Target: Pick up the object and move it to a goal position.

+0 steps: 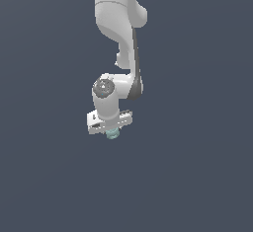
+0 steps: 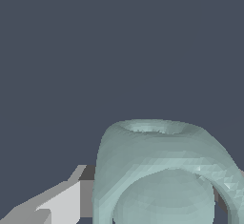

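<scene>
Gripper: we saw the white gripper [image 1: 112, 130] pointing down from the arm [image 1: 118, 28], with the object directly under its body.
Jaw state: in the wrist view one pale finger [image 2: 62, 204] lay against one side of the object and a darker sliver showed at the opposite side, so we read the jaws as pinching the object between them.
Object: the pale teal-green lump [image 1: 112, 134] sat at the gripper's tips in the exterior view, only its lower part peeking out below the white body.
Object close up: in the wrist view the object [image 2: 162, 170] filled the frame's lower half, a rounded hollow form with a ring-like rim and a smooth bulge inside it.
Contact with ground: we could not tell whether the object touched the dark grey floor [image 1: 197, 176] or hung just above it.
Count: we counted one arm, one gripper and one object.
Writing: we found no lettering we could read.
</scene>
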`<action>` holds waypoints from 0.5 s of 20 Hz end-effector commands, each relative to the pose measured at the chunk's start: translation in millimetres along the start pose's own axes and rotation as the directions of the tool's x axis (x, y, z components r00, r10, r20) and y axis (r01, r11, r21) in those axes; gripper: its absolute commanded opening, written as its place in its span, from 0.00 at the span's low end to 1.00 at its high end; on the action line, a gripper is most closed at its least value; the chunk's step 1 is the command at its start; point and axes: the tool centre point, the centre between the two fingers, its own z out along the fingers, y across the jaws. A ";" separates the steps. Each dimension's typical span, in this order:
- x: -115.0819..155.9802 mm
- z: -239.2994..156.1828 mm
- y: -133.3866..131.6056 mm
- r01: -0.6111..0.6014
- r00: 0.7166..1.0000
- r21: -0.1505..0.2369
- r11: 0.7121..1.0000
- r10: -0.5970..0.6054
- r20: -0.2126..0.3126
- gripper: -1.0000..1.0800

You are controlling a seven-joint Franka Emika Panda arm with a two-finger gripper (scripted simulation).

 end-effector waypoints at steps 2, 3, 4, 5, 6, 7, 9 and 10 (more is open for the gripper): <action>-0.4 -3.0 -2.0 0.000 1.000 0.000 1.000 0.000 0.000 0.00; -0.7 -4.9 -3.1 0.000 1.000 0.000 1.000 0.000 0.000 0.00; -1.1 -7.2 -4.5 0.000 1.000 0.000 1.000 0.000 0.000 0.00; -1.6 -10.0 -6.2 0.000 1.000 0.000 1.000 0.000 0.000 0.00; -2.1 -13.2 -8.1 0.000 1.000 0.000 1.000 0.000 0.000 0.00; -2.7 -16.8 -10.2 0.000 1.000 0.000 1.000 0.000 0.000 0.00; -4.1 -25.4 -15.4 0.000 1.000 0.000 1.000 0.000 0.000 0.00; -4.9 -30.4 -18.3 0.000 1.000 0.000 1.000 0.000 0.000 0.00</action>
